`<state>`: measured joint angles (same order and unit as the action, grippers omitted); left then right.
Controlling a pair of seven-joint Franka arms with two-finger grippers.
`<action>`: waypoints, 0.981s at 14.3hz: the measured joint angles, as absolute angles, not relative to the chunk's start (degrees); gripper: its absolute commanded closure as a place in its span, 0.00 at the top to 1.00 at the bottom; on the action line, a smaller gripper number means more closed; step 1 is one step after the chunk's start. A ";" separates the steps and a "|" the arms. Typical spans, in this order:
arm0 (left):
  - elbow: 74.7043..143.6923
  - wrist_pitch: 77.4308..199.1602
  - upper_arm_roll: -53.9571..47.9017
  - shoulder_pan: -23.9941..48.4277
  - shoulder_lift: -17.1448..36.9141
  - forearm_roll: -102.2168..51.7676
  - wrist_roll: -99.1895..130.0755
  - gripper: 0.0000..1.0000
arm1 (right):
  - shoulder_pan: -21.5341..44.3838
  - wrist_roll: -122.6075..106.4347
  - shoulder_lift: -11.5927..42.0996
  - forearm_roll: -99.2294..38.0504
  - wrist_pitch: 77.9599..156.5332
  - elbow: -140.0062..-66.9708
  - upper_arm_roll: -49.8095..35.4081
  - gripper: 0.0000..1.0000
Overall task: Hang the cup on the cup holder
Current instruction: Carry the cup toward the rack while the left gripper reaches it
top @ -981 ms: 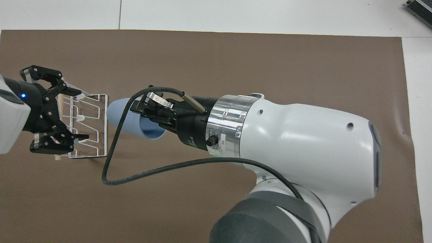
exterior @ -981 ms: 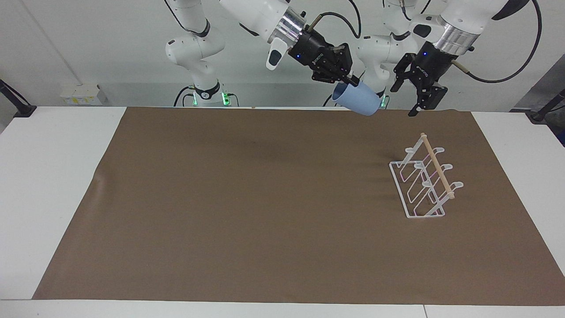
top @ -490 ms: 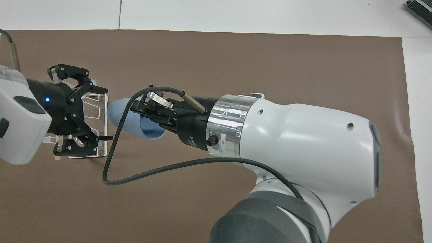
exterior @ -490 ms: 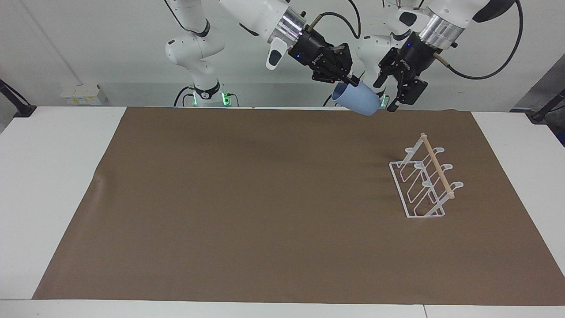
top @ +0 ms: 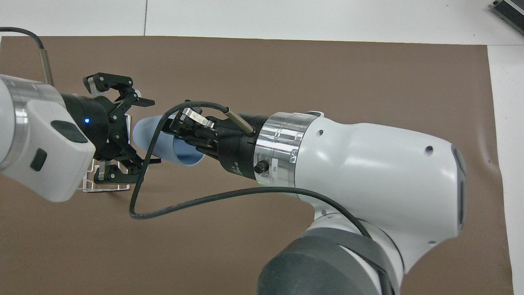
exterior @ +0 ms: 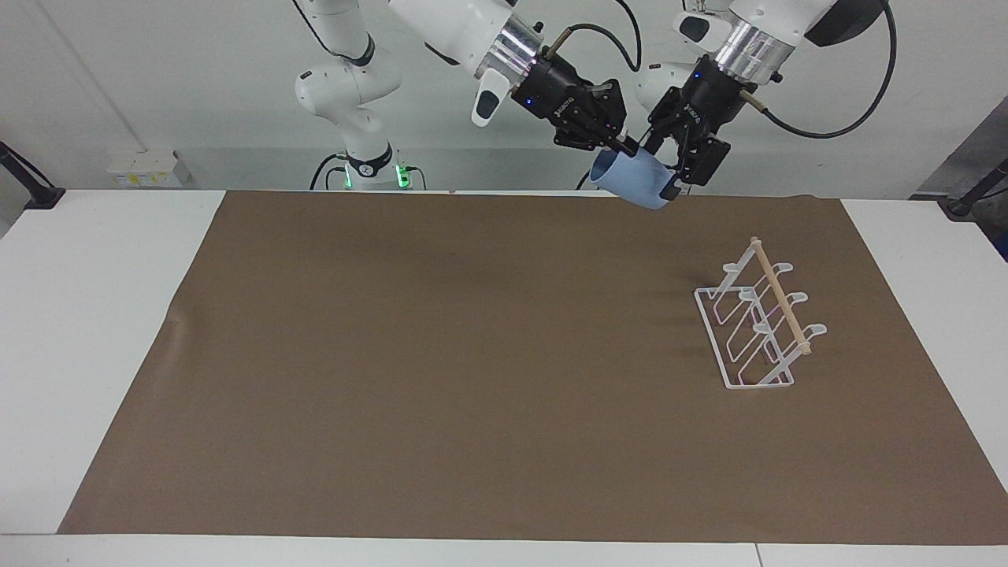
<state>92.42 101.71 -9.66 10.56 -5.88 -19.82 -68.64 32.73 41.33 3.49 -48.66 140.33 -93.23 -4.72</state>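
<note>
**Cup held aloft between two grippers, with the rack standing apart**

The right gripper (exterior: pixel 626 147) is clamped on the rim of the cup (exterior: pixel 639 179), one finger inside the mouth and one outside, and holds it tilted in the air over the middle of the brown mat (exterior: pixel 441 354). The light-blue cup points its narrower base toward the left arm's end of the table. The left gripper (exterior: pixel 668 169) is spread wide, its fingers (top: pixel 141 102) standing on either side of the cup's base end; contact with the cup cannot be made out. The cup holder (exterior: pixel 760 319), a white wire rack with a wooden dowel along its top, stands on the mat toward the left arm's end, well apart from the raised cup and about as far from the robots. The mat covers a white table (exterior: pixel 87 260).
</note>
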 measured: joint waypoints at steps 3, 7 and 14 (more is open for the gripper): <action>94.10 103.60 -9.73 11.86 -5.87 -20.15 -68.61 0.28 | 32.77 41.33 3.50 -48.66 140.34 -93.23 -4.74 0.00; 94.27 103.62 -9.74 12.13 -5.95 -20.17 -68.79 0.00 | 32.70 41.33 3.54 -48.66 140.60 -93.23 -4.65 0.00; 94.29 103.91 -9.75 12.20 -5.93 -20.20 -68.45 0.00 | 32.81 41.34 3.54 -48.69 140.62 -93.21 -4.77 0.42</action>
